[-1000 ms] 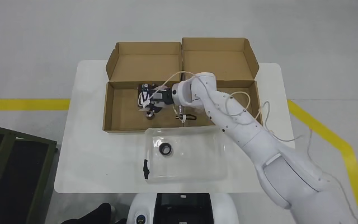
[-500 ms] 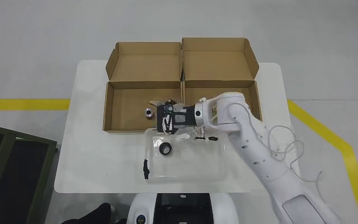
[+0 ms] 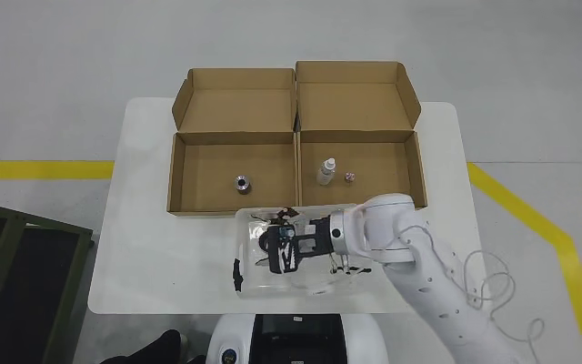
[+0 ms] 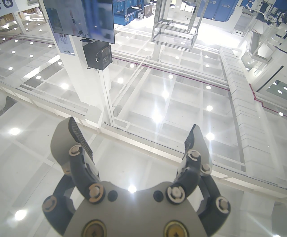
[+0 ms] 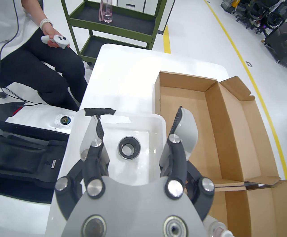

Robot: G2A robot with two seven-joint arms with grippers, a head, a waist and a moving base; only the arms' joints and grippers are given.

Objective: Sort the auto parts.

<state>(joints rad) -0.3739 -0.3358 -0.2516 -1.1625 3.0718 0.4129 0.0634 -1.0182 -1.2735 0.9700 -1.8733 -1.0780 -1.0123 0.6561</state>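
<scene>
A: Ring (image 5: 129, 148), where?
B: Flat in the clear tray (image 5: 154, 125), beside the cardboard box (image 5: 224, 125).
A: Right gripper (image 5: 138, 116)?
B: Spread wide over the ring, holding nothing. Left gripper (image 4: 132, 124) is also spread and empty.

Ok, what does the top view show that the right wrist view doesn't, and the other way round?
Top view adds: a small metal part lying in the left box.
Right wrist view adds: a bottle on the green cart, and the toothed pads of the open fingers.
Shared: the right gripper over the clear bin, the black ring inside it, and that left box alongside.
</scene>
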